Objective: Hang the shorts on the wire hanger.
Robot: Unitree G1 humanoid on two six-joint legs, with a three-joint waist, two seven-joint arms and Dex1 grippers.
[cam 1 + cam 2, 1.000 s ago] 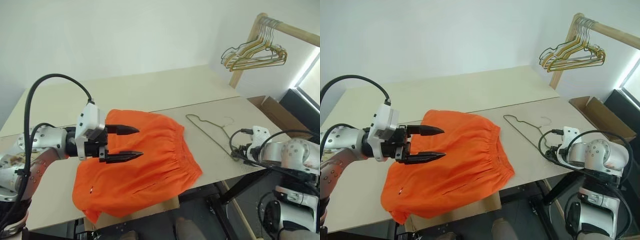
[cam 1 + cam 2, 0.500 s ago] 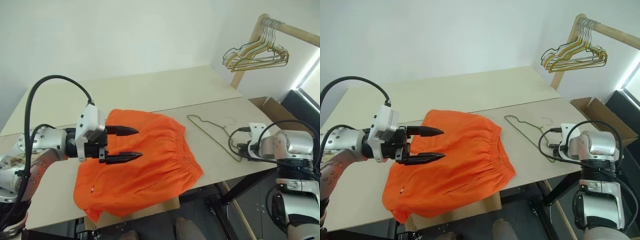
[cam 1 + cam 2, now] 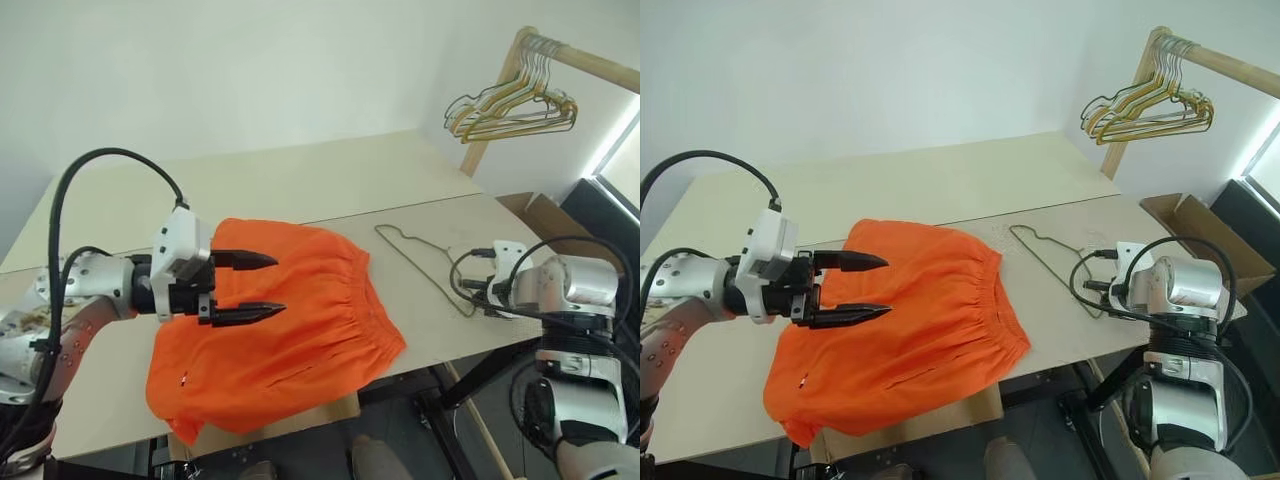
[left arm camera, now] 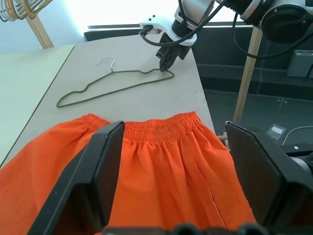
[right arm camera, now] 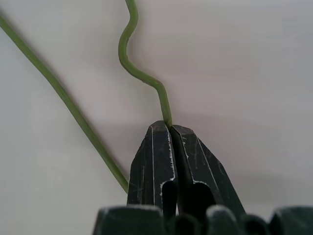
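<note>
On the table (image 3: 300, 180) the shorts (image 3: 290, 330) lie flat, the hanger (image 3: 425, 262) just beside them. The right hand (image 5: 170, 128) is clenched on its wire corner, seemingly touching the tabletop; the left hand (image 3: 262, 285) hovers released over the shorts.

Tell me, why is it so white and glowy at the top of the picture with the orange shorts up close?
In the left wrist view, bright light pours in behind the table edge and washes that strip white; the shorts and wire hanger stay clear. The left gripper's fingers look dark and blurry. In the right eye view, a window edge glares at the far right.
</note>
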